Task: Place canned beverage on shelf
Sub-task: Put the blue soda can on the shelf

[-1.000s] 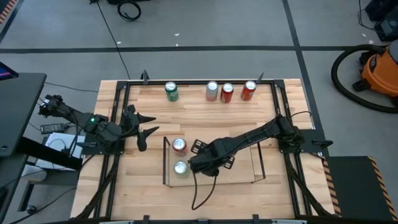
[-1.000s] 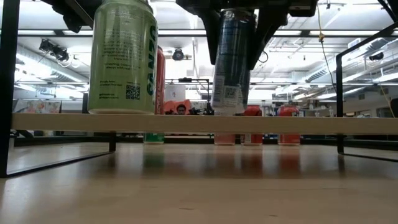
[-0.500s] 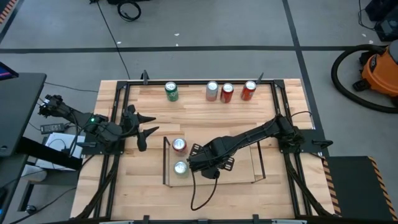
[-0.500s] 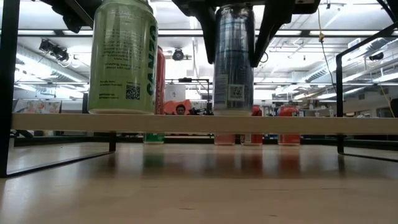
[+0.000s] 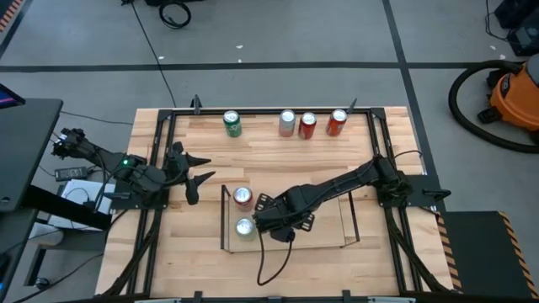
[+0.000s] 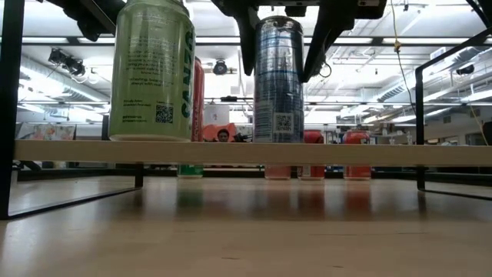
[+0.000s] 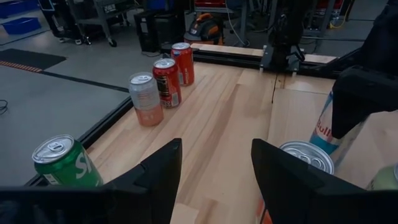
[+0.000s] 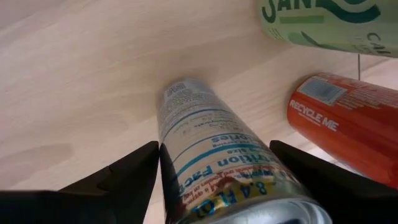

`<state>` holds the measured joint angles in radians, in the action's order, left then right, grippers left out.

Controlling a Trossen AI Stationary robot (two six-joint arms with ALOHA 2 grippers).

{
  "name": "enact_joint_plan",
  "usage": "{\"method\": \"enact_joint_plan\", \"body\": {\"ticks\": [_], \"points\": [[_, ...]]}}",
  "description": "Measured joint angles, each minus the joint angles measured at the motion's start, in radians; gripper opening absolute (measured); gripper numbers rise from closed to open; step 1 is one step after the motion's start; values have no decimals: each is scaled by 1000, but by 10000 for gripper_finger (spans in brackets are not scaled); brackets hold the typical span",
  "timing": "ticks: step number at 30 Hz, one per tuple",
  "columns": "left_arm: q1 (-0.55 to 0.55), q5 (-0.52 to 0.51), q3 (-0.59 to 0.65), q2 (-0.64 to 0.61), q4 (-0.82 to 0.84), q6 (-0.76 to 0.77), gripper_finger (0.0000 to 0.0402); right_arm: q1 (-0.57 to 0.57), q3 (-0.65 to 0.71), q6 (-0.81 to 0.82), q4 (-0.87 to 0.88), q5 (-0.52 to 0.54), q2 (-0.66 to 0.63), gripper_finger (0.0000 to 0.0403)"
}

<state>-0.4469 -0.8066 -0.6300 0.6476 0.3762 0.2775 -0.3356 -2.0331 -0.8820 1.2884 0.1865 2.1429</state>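
Note:
A slim blue can (image 6: 278,85) stands upright on the pale wood floor (image 6: 369,152) of the shelf (image 5: 224,220). To its left stand a pale green can (image 6: 152,69) and, behind that, a red can (image 5: 242,197). My right gripper (image 6: 279,71) hangs over the blue can (image 8: 208,146), pointing steeply down and open, with one finger on each side of the can's upper part and apart from it. My left gripper (image 5: 200,170) waits open over the table's left side with nothing between its fingers.
Four more cans stand in a row along the table's far edge: green (image 5: 232,124), silver (image 5: 287,123) and two red (image 5: 308,125) (image 5: 337,122). The shelf's floor right of the blue can (image 5: 324,220) is bare. A black frame (image 5: 160,160) borders the tabletop.
My right gripper has opened and let go of the blue can, tipping a little more upright above it. The can, which hung tilted between the fingers a second ago, has come down upright onto the shelf's floor.

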Motion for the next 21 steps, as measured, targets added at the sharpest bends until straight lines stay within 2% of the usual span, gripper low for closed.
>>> {"method": "enact_joint_plan", "body": {"ticks": [5, 15, 21], "points": [[0, 0, 0, 0, 2, 0, 203, -12, 0, 31, -56, 4, -5, 330], [0, 0, 0, 0, 11, 1, 203, -49, -110, 132, -86, 30, -6, 350], [0, 6, 0, 0, 19, 15, 203, -71, -205, 350, -34, 38, -6, 350]]}}
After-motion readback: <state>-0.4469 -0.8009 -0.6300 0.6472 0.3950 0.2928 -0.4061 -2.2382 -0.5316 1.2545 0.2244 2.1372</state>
